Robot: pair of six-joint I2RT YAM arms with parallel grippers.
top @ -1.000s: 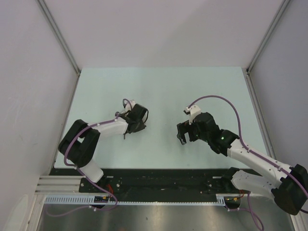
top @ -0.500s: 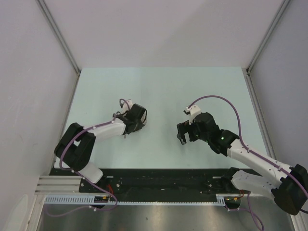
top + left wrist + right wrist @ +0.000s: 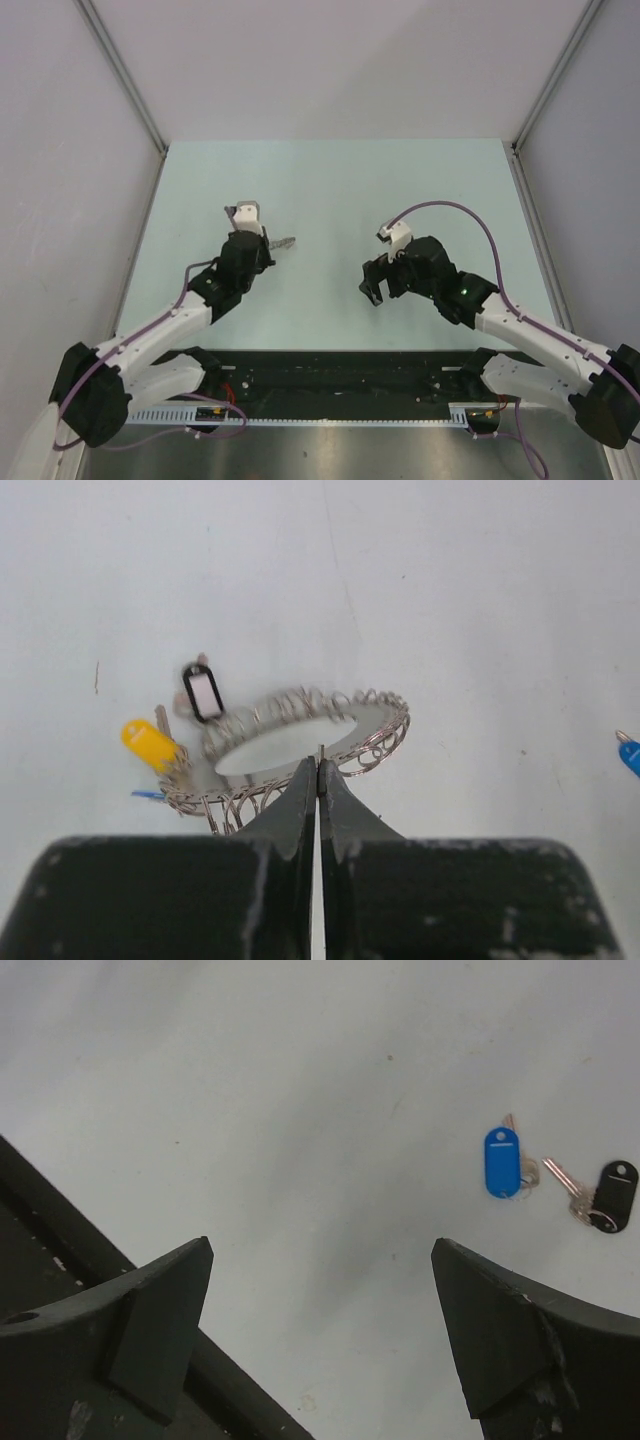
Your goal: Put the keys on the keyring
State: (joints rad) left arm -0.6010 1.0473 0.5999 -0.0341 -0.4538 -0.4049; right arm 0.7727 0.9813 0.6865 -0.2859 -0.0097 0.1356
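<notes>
My left gripper (image 3: pixel 319 765) is shut on the near rim of the keyring (image 3: pixel 300 742), a flat grey ring edged with wire loops. A yellow-headed key (image 3: pixel 148 744), a black-headed key (image 3: pixel 202 691) and a sliver of blue (image 3: pixel 150 794) sit at the ring's left edge. In the top view the keyring (image 3: pixel 283 243) sticks out to the right of the left gripper (image 3: pixel 266 250). My right gripper (image 3: pixel 320 1245) is open and empty above the table. A loose blue-headed key (image 3: pixel 502 1162) and a black-headed key (image 3: pixel 612 1192) lie on the table ahead of it to the right.
The pale green table (image 3: pixel 330 190) is walled by white panels on three sides. A black rail (image 3: pixel 340 370) runs along the near edge by the arm bases. Another blue key tip (image 3: pixel 630 752) shows at the right edge of the left wrist view.
The left arm has swung round and pulled its gripper back to the left with the keyring, which now shows sticking out to the right. The right gripper has barely shifted.
</notes>
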